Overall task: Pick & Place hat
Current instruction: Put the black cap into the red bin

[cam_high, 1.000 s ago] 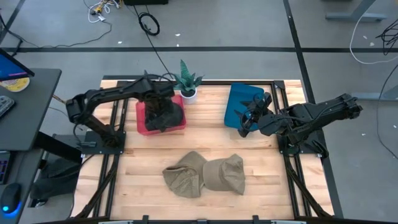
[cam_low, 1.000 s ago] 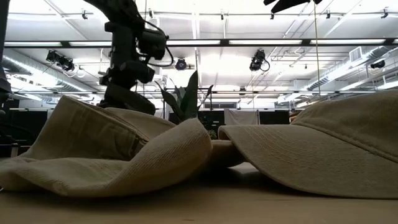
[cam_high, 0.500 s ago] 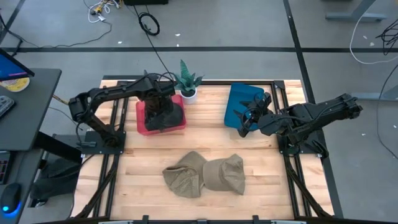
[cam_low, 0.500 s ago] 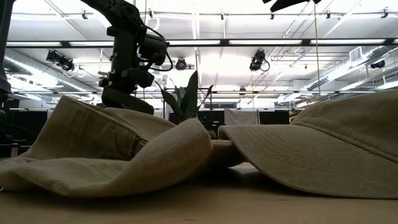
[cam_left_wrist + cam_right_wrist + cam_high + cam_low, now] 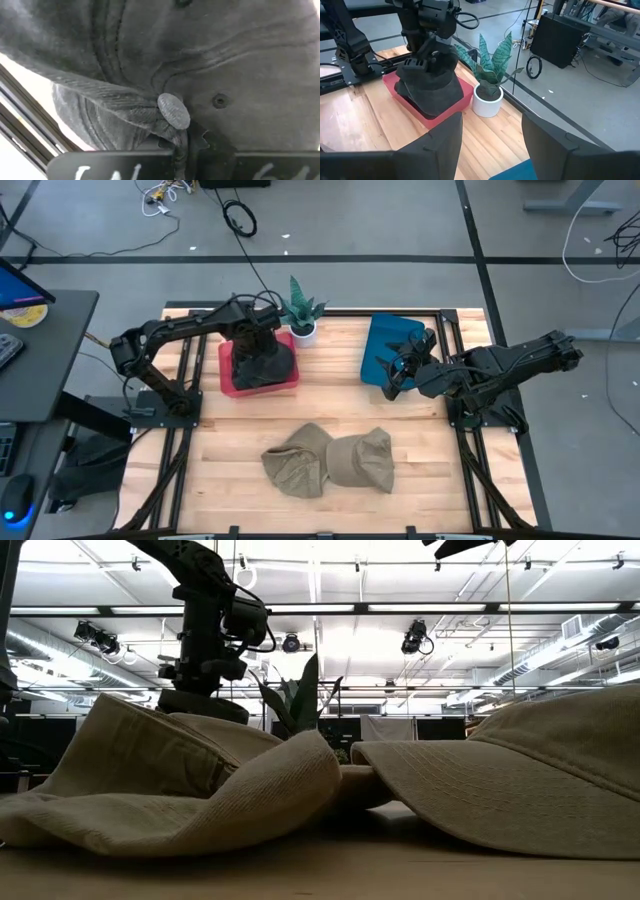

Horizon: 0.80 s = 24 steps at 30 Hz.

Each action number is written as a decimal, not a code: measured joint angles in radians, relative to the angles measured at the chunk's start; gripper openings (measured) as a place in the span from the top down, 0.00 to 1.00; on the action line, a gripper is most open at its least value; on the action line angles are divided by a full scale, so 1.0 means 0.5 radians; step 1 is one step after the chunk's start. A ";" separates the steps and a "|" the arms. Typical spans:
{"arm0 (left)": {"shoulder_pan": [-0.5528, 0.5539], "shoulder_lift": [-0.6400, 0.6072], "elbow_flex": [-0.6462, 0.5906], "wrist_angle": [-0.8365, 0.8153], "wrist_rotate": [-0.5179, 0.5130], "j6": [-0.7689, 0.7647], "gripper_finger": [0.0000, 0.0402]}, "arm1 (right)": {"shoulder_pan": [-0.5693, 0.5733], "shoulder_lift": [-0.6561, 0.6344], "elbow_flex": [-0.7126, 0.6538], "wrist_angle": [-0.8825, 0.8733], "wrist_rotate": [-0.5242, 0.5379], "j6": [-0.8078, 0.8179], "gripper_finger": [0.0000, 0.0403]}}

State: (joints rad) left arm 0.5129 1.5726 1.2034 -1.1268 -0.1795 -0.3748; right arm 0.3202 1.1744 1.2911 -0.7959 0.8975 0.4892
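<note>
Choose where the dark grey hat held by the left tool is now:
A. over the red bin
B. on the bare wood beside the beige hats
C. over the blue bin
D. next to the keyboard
A: the left tool is shut on the dark grey hat, which hangs into the red bin beside the potted plant.

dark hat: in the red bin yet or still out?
In. The dark hat sits inside the red bin, left claw shut on its crown.

Left gripper, closed on the dark hat, has shifted slightly over the red tray; in the low view its wrist now stands more upright and the hat hangs flatter.
</note>
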 joint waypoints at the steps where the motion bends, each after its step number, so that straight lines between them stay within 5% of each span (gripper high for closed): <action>1: 0.000 0.000 0.000 -0.001 0.001 -0.026 0.99 | 0.000 0.000 0.000 0.000 0.001 0.000 0.48; 19: -0.082 0.000 -0.004 0.097 0.061 -0.356 0.99 | -0.002 0.001 0.000 -0.001 0.005 0.000 0.48; 24: -0.121 -0.003 -0.179 0.313 0.167 -0.442 0.99 | -0.002 0.002 0.000 -0.012 0.005 -0.007 0.48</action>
State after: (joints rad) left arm 0.4524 1.5711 1.1138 -0.9705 -0.0959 -0.5957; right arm 0.3195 1.1755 1.2911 -0.8019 0.9001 0.4857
